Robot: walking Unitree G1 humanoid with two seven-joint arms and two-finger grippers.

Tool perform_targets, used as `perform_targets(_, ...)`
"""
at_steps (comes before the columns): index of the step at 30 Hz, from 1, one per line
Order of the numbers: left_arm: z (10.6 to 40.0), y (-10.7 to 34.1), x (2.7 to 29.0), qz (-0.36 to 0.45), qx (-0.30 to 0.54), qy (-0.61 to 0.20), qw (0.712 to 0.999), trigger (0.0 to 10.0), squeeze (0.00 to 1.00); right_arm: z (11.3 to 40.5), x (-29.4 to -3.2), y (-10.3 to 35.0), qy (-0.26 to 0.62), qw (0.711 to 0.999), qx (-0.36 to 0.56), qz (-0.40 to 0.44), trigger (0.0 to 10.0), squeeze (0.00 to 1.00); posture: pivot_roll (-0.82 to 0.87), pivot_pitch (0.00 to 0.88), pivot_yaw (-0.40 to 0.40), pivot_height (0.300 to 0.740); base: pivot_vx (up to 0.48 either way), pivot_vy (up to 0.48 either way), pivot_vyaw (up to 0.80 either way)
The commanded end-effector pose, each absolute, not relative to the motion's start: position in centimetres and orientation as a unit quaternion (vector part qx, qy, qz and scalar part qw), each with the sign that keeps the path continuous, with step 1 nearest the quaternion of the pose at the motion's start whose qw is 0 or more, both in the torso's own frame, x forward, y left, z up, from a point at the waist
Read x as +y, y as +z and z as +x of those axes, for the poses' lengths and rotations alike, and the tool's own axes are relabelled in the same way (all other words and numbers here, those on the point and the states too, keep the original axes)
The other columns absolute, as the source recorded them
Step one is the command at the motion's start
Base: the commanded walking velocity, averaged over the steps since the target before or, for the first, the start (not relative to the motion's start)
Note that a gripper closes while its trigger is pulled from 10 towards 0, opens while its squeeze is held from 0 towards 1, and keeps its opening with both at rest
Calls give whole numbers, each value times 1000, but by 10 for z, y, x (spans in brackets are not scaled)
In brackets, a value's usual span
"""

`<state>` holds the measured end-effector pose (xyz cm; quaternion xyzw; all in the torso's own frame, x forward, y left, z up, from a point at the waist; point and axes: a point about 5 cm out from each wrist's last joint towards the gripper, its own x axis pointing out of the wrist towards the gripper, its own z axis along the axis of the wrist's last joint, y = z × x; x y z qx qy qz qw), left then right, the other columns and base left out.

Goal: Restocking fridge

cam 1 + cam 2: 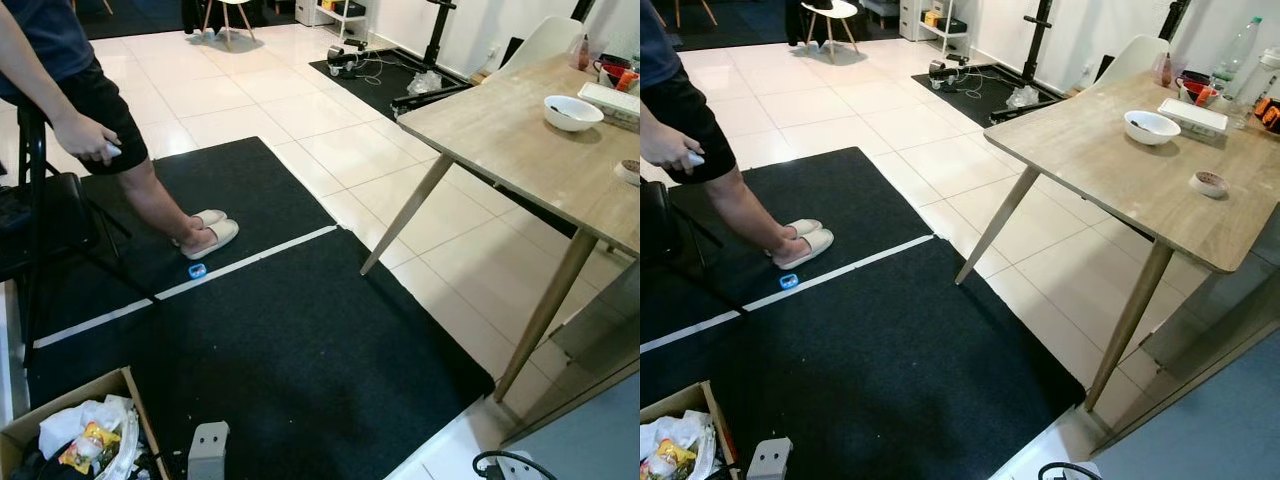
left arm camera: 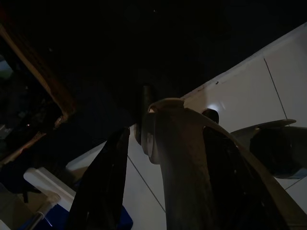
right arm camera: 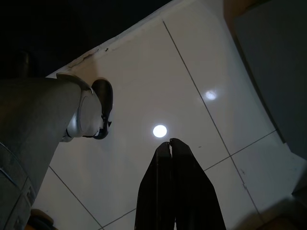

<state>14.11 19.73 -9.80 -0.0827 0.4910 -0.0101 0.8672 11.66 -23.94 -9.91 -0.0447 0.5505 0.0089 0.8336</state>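
Both arms hang at my sides over the floor. In the right wrist view my right gripper [image 3: 170,142] is shut, its two black fingers pressed together with nothing in them, above white tiles. In the dark left wrist view my left gripper [image 2: 165,127] is open and empty, with my grey leg [image 2: 177,158] showing behind the gap. An open cardboard box [image 1: 118,384] of crumpled bags and packets stands on the black mat at my lower left. A grey flat panel [image 1: 590,430] fills the lower right corner; I cannot tell whether it is the fridge.
A wooden table [image 1: 1110,160] with slanted legs stands at the right, bearing a white bowl [image 1: 1151,126], a tray and bottles. A person [image 1: 70,90] in slippers stands at the left on the black mat [image 1: 300,350], beside a black chair. White tiles stretch beyond.
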Motion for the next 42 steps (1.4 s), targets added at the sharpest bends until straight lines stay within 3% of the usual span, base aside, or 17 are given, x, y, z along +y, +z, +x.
perform_targets(1,133,-102,190,-92,505,-11,858,10000,0,113,-240,-100,2,830,557,-42,10000,0,7,0,-80,740,292,0,0)
perform_targets(42,130,-103,192,-88,511,-13,855,10000,0,108,-237,-102,-1,829,559,-32,10000,0,8,0,-69,740,330,0,0)
